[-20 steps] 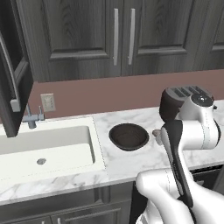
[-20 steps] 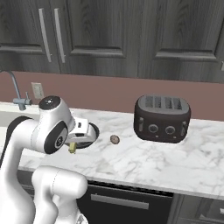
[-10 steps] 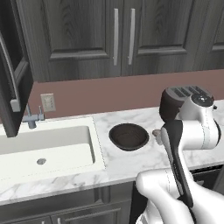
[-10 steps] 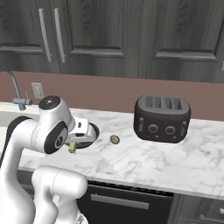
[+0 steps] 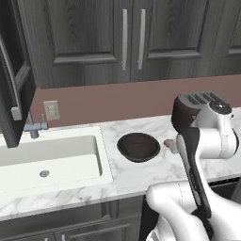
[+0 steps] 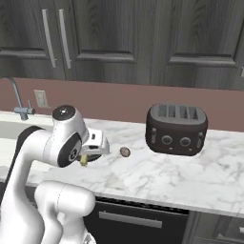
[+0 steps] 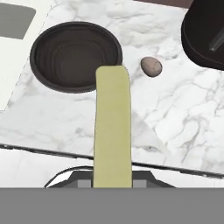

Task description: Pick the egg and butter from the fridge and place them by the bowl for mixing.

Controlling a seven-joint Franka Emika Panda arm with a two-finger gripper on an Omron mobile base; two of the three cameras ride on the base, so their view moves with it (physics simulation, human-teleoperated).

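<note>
While the butter (image 7: pixel 113 127) is clamped in the closed pincer (image 6: pixel 85 159) above the worktop (image 7: pixel 175 118) | egg (image 7: pixel 151 66) is seen beside bowl (image 7: pixel 76 56), apart.

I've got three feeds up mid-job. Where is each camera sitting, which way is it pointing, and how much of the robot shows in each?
Left base view: behind the arm on its left, looking forward and down at the sink, bowl and counter; the white arm rises lower right.
Right base view: behind on its right, facing the toaster, egg and counter; the arm rises lower left.
Hand view: on the hand, looking down along the gripper, shut on the butter, above the counter.
Shared: bowl, egg and toaster appear in all three.
</note>
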